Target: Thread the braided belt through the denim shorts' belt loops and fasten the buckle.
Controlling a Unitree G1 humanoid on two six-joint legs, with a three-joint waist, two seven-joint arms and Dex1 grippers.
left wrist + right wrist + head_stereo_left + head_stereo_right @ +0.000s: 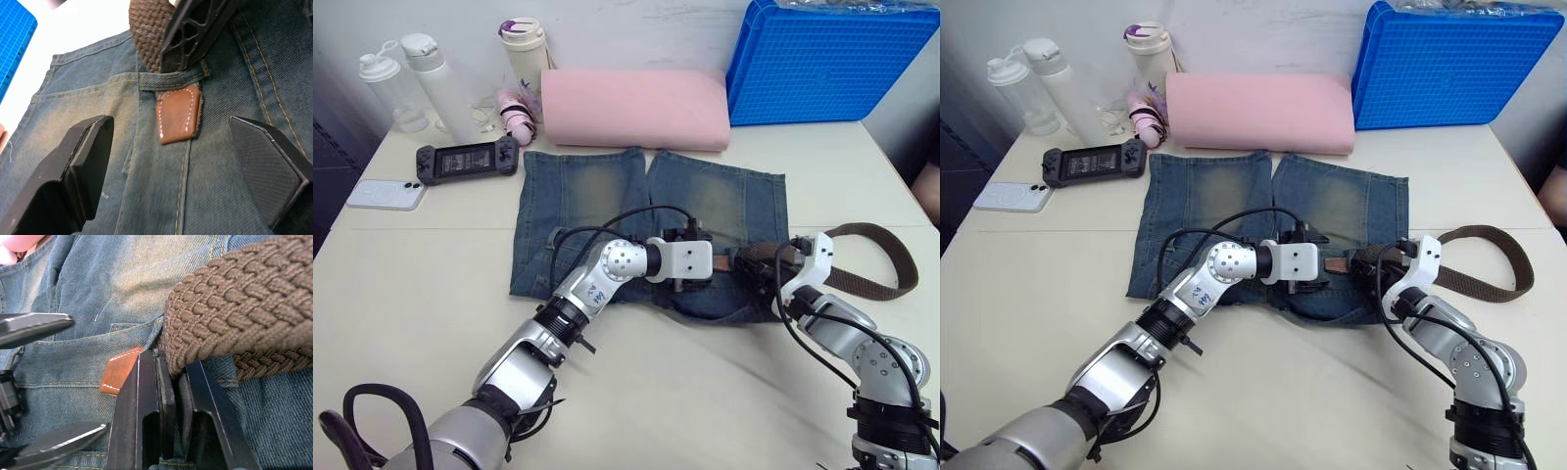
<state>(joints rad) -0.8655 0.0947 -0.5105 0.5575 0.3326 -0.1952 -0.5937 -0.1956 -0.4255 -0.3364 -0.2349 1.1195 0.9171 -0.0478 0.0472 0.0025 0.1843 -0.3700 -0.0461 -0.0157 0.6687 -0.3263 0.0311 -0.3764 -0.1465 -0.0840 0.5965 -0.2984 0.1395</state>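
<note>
Behind denim shorts (607,196): pink foam roll (636,108)

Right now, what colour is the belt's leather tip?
Reddish-brown with white stitching, on the leather tip; clearest in the left wrist view.

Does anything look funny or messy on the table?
Nothing is spilled or broken. The one untidy thing is the braided belt: most of it lies in a loose loop on the table to the robot's right of the denim shorts, with just its brown leather tip poking out from under a belt loop.
</note>
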